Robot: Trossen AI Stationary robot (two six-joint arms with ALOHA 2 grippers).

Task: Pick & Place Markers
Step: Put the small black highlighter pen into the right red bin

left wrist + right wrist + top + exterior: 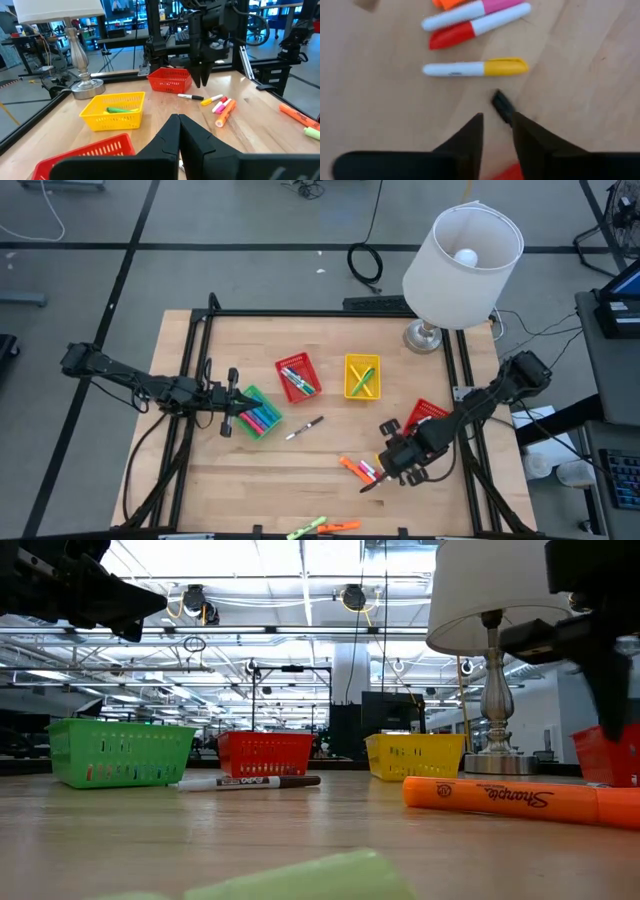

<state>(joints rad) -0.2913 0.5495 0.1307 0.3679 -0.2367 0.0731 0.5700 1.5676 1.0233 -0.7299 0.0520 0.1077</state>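
The right claw (497,127) hangs just above the counter (330,470) at its near right side, its fingers slightly parted with nothing between them. A dark marker (502,106) lies just beyond the fingertips, touching neither as far as the wrist view shows. Just past it lie a white-and-yellow marker (475,68), a red-and-white one (477,28) and a pink-and-white one (472,12), close together. An orange marker (352,467) lies beside that cluster.

Farther out, a loose black-and-white marker (304,428) rests in the counter's middle, and green and orange ones (322,527) sit at the near edge. The left claw (179,131) is pressed shut and empty, waiting over the green basket (258,412), which already holds several markers. The red basket (298,376) and the yellow basket (362,375) hold some too. A second red basket (426,413) sits near the right arm, its contents hidden.

Judging by this, sorting is partly done; roughly eight markers are left on the counter.
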